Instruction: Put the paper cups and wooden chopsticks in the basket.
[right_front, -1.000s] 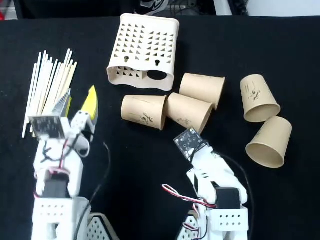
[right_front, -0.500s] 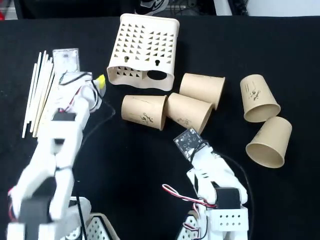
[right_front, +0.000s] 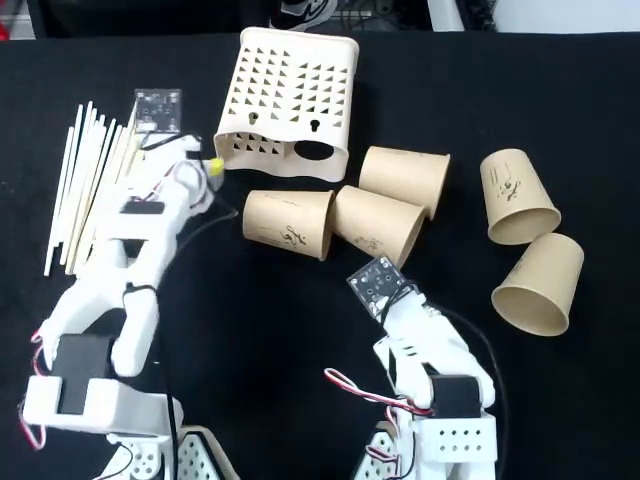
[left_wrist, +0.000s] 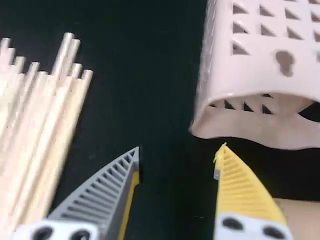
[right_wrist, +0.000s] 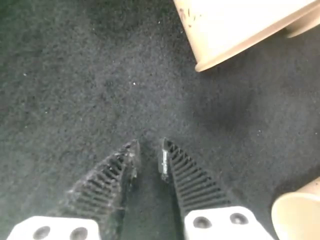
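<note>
A bundle of wooden chopsticks (right_front: 85, 180) lies at the table's left. The perforated white basket (right_front: 290, 100) lies on its side at the back centre. Several paper cups lie tipped over: two in the middle (right_front: 288, 222) (right_front: 378, 222), one behind them (right_front: 405, 175), two at the right (right_front: 517, 195) (right_front: 540, 282). My left gripper (left_wrist: 178, 149) is open and empty, low over the cloth between the chopsticks (left_wrist: 45, 125) and the basket (left_wrist: 260, 75). In the high view the left gripper (right_front: 200, 168) shows its yellow finger beside the basket's corner. My right gripper (right_wrist: 149, 144) is partly open over bare cloth, short of a cup (right_wrist: 240, 25).
Black cloth (right_front: 300, 330) covers the whole table. The right arm (right_front: 420, 340) is folded near the front edge, below the middle cups. Another cup's rim (right_wrist: 300, 215) sits at the right wrist view's corner. Open cloth lies between the two arms.
My left arm has come down and a little forward beside the chopsticks, and shifted slightly toward the basket. The right arm, cups and basket have not moved.
</note>
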